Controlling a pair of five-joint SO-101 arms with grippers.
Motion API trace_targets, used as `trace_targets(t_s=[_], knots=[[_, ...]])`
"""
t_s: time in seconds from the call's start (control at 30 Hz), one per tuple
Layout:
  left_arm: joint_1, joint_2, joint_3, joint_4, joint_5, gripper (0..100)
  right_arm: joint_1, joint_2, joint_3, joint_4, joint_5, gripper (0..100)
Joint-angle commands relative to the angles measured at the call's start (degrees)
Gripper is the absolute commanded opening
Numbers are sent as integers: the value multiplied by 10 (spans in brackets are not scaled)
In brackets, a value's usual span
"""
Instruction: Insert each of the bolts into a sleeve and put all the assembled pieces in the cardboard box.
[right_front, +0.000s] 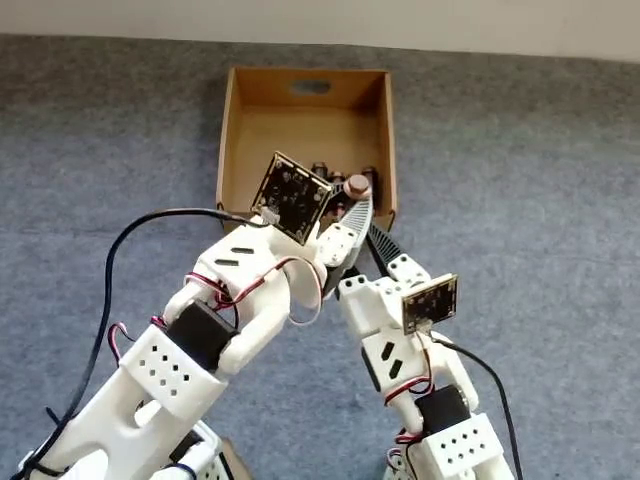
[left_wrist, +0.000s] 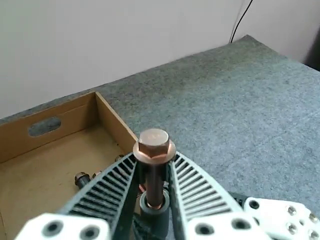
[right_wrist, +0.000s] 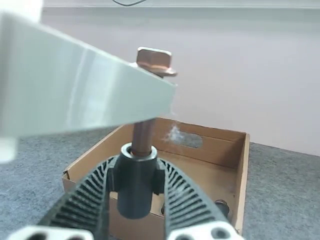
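Checking in from my remote seat. Cardboard box (right_front: 305, 112) sits at far middle of desk (right_front: 530, 150), both arms on near side. I see two end effectors meeting above box's near-right corner. Left end effector (left_wrist: 154, 167) pinches bolt (left_wrist: 154, 143) upright, head on top. Right end effector (right_wrist: 137, 167) directly underneath, clamped around sleeve (right_wrist: 134, 186). Bolt shank's lower end sits inside sleeve. Few assembled pieces (left_wrist: 81, 178) lie in box, along near wall, toward right corner.

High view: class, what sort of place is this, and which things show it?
Probably a robotics workbench: a grey felt-covered table against a plain wall, a cardboard box, and the left gripper holding a bolt in the sleeve held by the right gripper.
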Motion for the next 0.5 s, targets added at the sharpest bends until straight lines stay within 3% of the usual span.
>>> trace_targets(t_s=[0.0, 0.1, 0.47], knots=[[7, -16, -34, 15, -3, 80, -3, -7, 9, -10, 4, 5], [7, -19, -32, 17, -3, 130, -3, -7, 9, -10, 4, 5], [7, -20, -54, 55, -3, 130, -3, -7, 9, -10, 4, 5]])
